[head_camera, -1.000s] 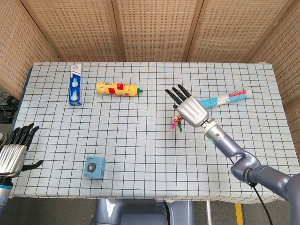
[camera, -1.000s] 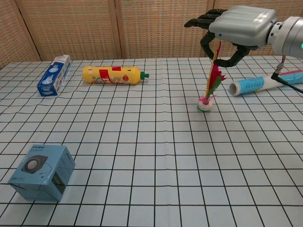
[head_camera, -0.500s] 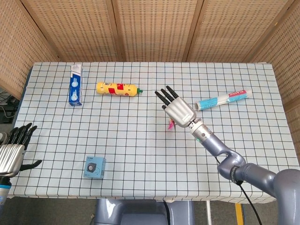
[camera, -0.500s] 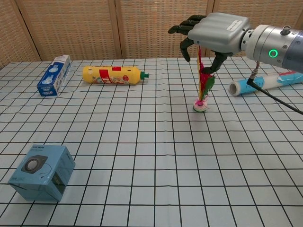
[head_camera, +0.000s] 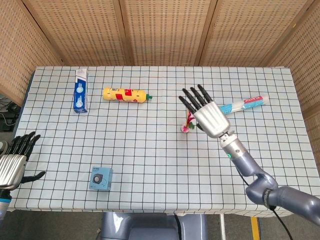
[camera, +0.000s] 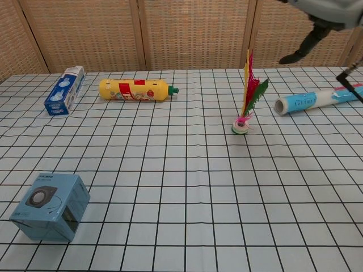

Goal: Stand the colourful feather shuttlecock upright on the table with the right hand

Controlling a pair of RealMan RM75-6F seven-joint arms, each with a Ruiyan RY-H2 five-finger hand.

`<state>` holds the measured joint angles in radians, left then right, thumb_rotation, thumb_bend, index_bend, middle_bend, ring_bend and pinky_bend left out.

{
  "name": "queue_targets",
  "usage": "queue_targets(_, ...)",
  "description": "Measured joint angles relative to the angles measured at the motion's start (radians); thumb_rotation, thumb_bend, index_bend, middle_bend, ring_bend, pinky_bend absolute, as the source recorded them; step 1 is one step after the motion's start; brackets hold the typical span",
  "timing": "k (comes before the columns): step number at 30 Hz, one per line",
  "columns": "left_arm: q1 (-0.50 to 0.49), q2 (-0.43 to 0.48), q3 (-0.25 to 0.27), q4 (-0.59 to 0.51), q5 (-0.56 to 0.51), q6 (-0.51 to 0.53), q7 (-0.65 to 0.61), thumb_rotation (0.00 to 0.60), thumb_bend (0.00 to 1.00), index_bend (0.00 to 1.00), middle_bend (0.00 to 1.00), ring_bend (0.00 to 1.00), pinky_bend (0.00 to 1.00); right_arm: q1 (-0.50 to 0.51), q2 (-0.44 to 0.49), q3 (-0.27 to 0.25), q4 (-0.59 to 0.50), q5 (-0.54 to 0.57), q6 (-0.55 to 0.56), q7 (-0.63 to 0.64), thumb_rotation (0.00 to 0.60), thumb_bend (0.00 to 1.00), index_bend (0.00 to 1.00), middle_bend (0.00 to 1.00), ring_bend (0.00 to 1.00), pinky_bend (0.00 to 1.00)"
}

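Note:
The colourful feather shuttlecock stands upright on the checked table, its round base on the cloth and its red, yellow and green feathers pointing up. In the head view the shuttlecock shows just left of my right hand. That hand hovers above it with fingers spread and nothing in it; the chest view catches only its lower edge at the top right. My left hand hangs off the table's left edge, fingers apart and empty.
A yellow bottle lies at the back, a blue and white box to its left. A blue and white tube lies right of the shuttlecock. A small blue box sits near the front left.
My right hand has let go of the feathers, risen nearly straight up, away from the shuttlecock. The shuttlecock stays standing by itself. The left hand has hardly moved.

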<state>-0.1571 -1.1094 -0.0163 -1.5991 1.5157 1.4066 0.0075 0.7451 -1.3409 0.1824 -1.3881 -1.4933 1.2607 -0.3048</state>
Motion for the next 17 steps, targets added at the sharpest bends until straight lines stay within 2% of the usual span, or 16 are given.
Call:
queue_targets(4,0.006,-0.001,0.008,0.005,0.024,0.017,-0.012,0.600,0.00,0.00,0.00,0.00,0.00,-0.148,0.074,-0.039,-0.078,0.013,0.126,0.060,0.600,0.00,0.00,0.00,0.00,0.00)
queue_targets(7,0.011,-0.003,0.011,0.012,0.047,0.040,-0.027,0.600,0.00,0.00,0.00,0.00,0.00,-0.258,0.130,-0.093,-0.126,0.019,0.174,0.136,0.600,0.00,0.00,0.00,0.00,0.00)
queue_targets(12,0.020,-0.001,0.017,0.021,0.072,0.068,-0.070,0.600,0.00,0.00,0.00,0.00,0.00,-0.402,0.171,-0.170,-0.140,0.007,0.279,0.242,0.600,0.00,0.00,0.00,0.00,0.00)
queue_targets(17,0.024,0.004,0.019,0.026,0.084,0.081,-0.088,0.600,0.00,0.00,0.00,0.00,0.00,-0.495,0.187,-0.212,-0.142,-0.006,0.338,0.280,0.600,0.00,0.00,0.00,0.00,0.00)
